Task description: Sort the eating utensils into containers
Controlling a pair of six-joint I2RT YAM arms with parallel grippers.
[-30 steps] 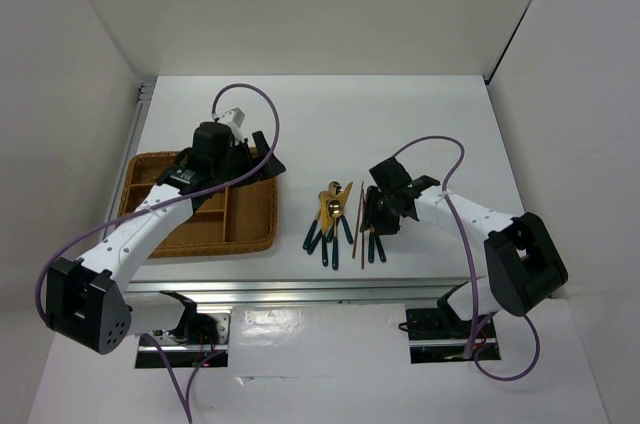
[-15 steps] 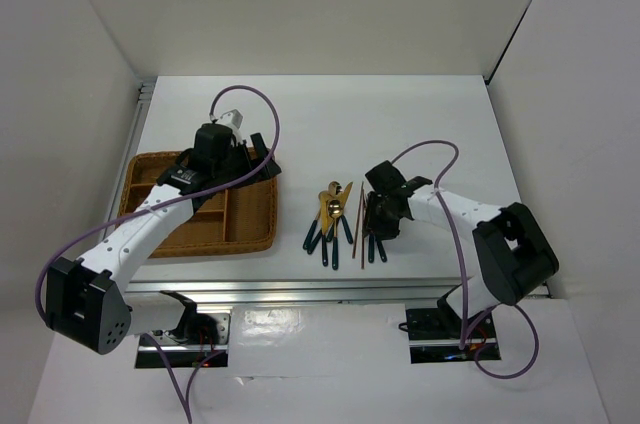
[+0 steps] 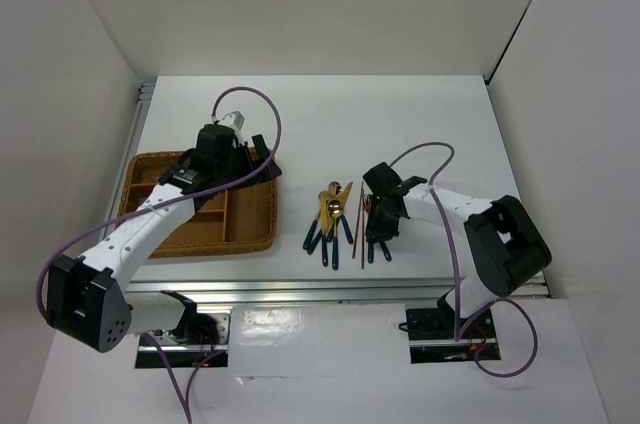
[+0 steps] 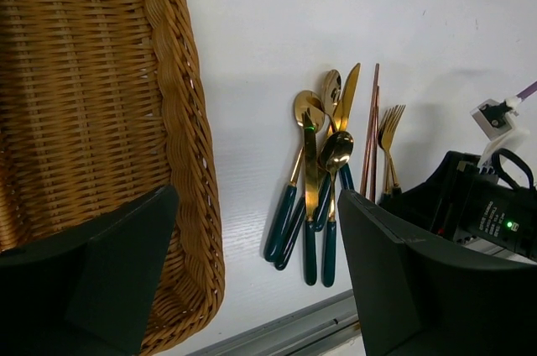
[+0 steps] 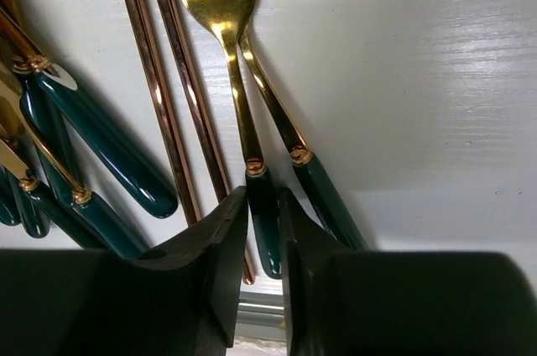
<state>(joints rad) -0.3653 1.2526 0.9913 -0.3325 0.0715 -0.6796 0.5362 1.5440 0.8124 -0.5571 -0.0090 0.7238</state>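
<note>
A fan of gold-headed, teal-handled utensils [image 3: 329, 219] lies on the white table, with two reddish-brown chopsticks [image 5: 170, 96] along its right side. My right gripper [image 5: 263, 234] is down at the near end of this pile, shut on the teal handle of a fork [image 5: 261, 205]. Its fingers [image 5: 214, 264] press that handle from both sides. A second fork [image 5: 323, 196] lies just right of it, free. The wicker tray [image 3: 258, 234] sits to the left. My left gripper [image 4: 260, 272] hangs open over the tray's right rim [image 4: 183, 121], holding nothing.
The tray's dividers [image 3: 226, 212] split it into compartments, partly hidden by the left arm. A metal rail [image 3: 330, 289] runs along the table's near edge, close behind the handles. White walls enclose the table on three sides.
The right gripper's jaws have narrowed onto the fork's handle, and its arm has shifted slightly left. The left arm has not moved.
</note>
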